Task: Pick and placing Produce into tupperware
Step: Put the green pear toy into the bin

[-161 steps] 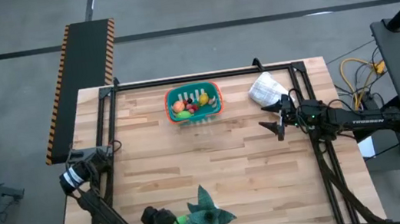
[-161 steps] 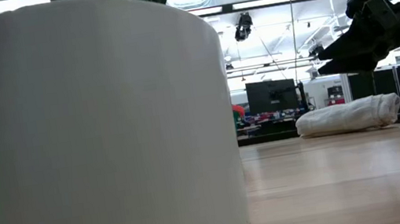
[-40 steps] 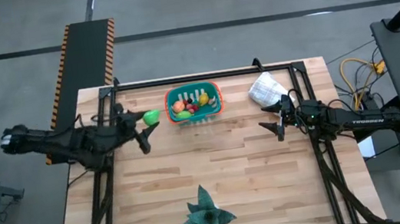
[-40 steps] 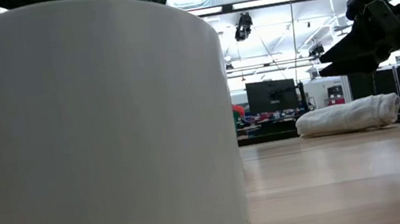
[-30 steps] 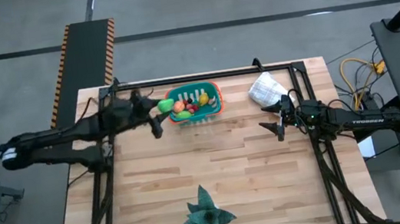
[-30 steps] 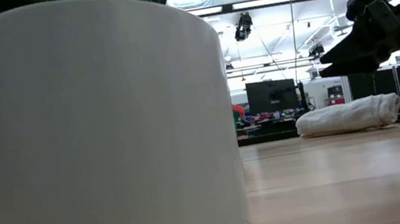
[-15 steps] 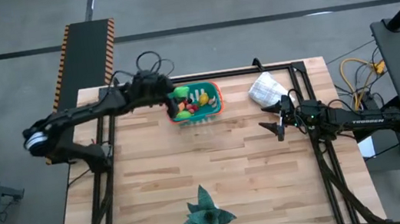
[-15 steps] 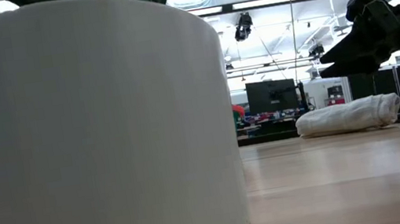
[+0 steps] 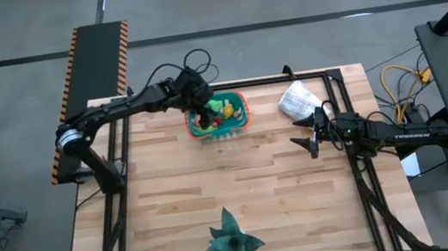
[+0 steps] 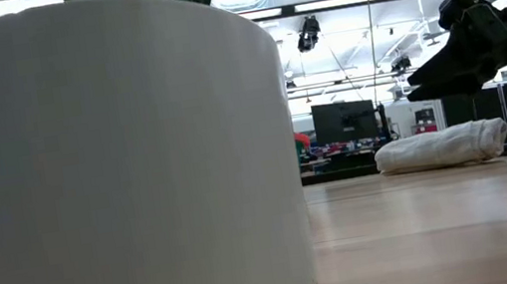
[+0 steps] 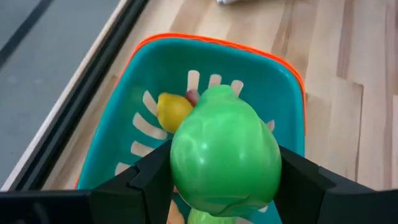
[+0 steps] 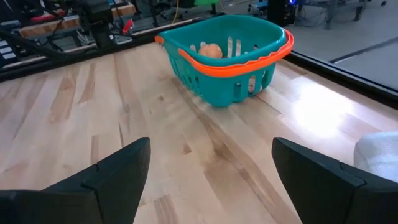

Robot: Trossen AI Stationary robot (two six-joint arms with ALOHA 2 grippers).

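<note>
In the high view the left gripper (image 9: 201,109) sits at the upper centre of the frame, over the left end of the teal tupperware (image 9: 241,120), clenched on a shiny green produce piece (image 11: 224,152) that hangs above the tub's inside, where a yellow piece (image 11: 173,111) lies. The right gripper (image 9: 305,131) waits right of centre with its fingers spread and nothing between them, near the white folded cloth (image 9: 298,98). A dark green leafy thing (image 9: 230,241) lies at the lower centre of the wooden table (image 9: 165,203).
</note>
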